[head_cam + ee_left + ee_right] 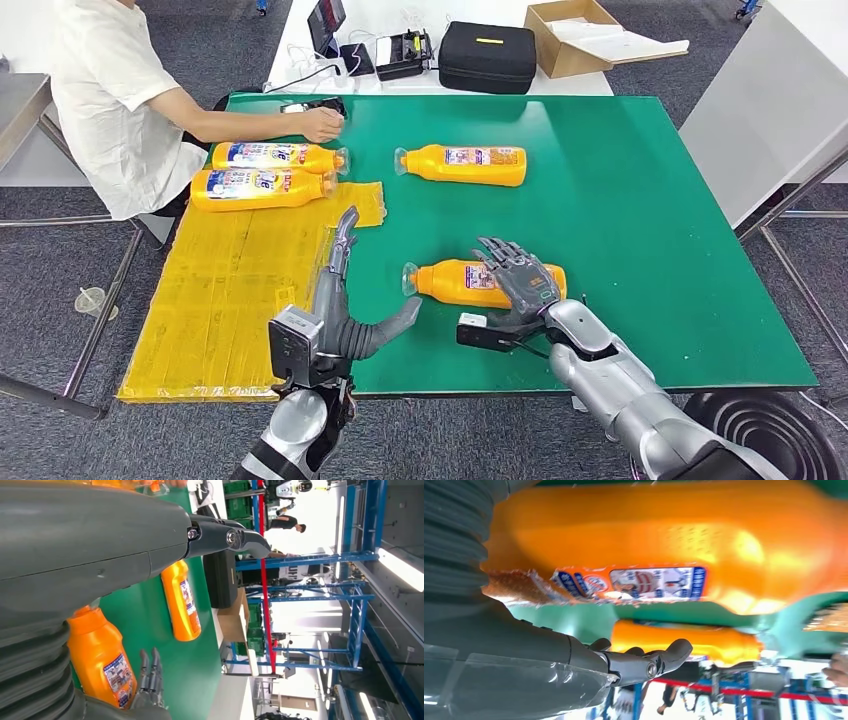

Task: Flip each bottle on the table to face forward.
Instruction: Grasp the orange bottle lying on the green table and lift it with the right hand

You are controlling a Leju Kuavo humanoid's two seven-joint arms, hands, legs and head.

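Several orange bottles lie on their sides on the green table (640,220). The nearest bottle (450,282) (100,660) (664,545) lies close to the front edge, cap pointing left. My right hand (520,275) is spread over its right half, fingers apart, thumb (649,662) not closed around it. My left hand (345,300) stands open just left of that bottle's cap, fingers straight and thumb (225,535) stretched out. A second bottle (465,165) (181,600) (684,642) lies farther back. Two more bottles (275,157) (260,188) lie side by side at the far left.
A yellow mat (230,290) covers the table's left part. A person in a white shirt (105,100) sits at the far left, one hand (322,124) on the table beside a black device. Beyond the table stand a black case (487,55) and a cardboard box (575,35).
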